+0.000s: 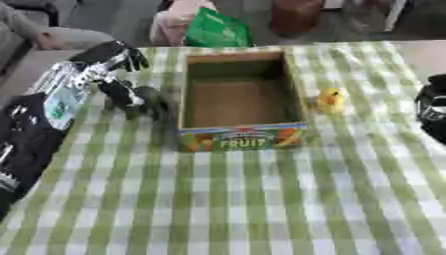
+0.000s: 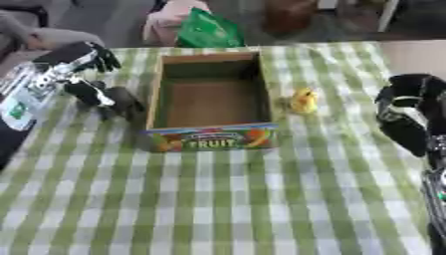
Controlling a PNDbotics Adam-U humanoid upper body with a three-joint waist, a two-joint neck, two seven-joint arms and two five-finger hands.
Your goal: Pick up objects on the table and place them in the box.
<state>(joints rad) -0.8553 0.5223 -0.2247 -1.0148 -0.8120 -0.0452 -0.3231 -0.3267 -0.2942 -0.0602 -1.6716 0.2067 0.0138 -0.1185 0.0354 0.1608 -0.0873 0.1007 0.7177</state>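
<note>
Soft, even daylight; overall blur, faint shadows, no glare.

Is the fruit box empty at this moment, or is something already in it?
Empty: the fruit box shows only bare brown floor; the yellow duck stands outside, right of it.

A table with a green and white checked cloth point(image 1: 261, 209) stands before a grey floor point(image 1: 113, 15), where a green bag point(image 1: 213, 30) sits.

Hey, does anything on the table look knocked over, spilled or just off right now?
Nothing stands out. The box sits upright and empty on the checked tablecloth, the yellow toy stands to its right, and a dark toy lies by the left robot hand on the box's left. No spill or damage shows.
</note>
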